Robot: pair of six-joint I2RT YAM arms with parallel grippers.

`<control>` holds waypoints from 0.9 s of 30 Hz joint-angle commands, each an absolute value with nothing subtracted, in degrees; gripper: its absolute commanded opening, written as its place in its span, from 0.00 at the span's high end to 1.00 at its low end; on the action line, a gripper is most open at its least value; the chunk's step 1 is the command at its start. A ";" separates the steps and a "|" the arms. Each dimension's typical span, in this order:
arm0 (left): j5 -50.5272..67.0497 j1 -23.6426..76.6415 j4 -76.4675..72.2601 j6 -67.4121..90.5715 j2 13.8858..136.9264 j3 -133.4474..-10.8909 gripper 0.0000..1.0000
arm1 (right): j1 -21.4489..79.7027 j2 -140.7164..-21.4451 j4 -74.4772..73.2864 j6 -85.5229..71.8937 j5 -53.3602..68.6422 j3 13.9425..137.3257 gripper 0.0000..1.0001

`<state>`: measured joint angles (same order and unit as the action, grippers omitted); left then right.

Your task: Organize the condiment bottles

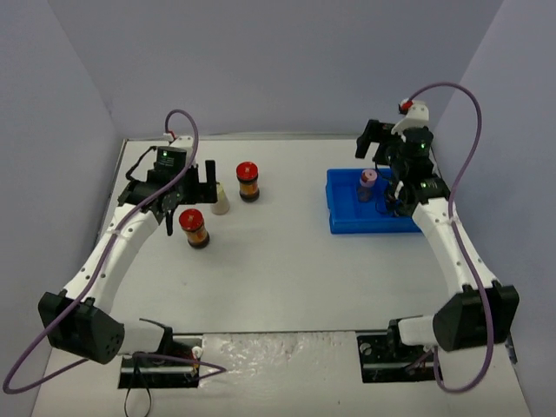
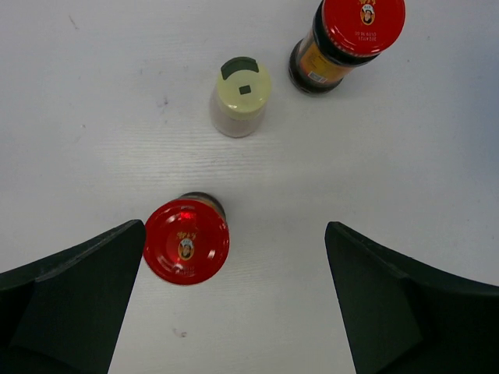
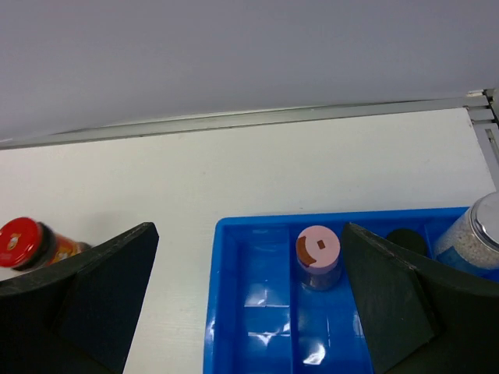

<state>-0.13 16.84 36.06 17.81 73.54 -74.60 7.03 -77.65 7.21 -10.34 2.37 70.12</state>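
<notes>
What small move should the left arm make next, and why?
Probably nudge the open left gripper sideways until the nearer red-lidded jar sits centred between its jaws. The jar stands off-centre, close to one jaw, and outside the blue tray, where the pink-capped jar already stands.

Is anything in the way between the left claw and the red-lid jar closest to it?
No, nothing visible. The open left gripper hangs over the nearest red-lidded jar; the cream jar and other red-lidded jar stand beyond it, apart.
</notes>
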 commanded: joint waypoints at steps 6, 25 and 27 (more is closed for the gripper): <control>0.54 16.61 33.74 19.59 94.30 -92.48 0.03 | 7.82 -62.63 4.93 -12.21 9.40 60.95 0.00; -5.04 16.59 39.07 27.35 109.27 -97.95 0.46 | 7.73 -54.65 1.25 -11.75 9.84 55.00 0.00; -4.54 16.87 38.81 27.27 107.66 -96.67 0.59 | 7.73 -54.86 1.29 -11.05 9.84 55.21 0.00</control>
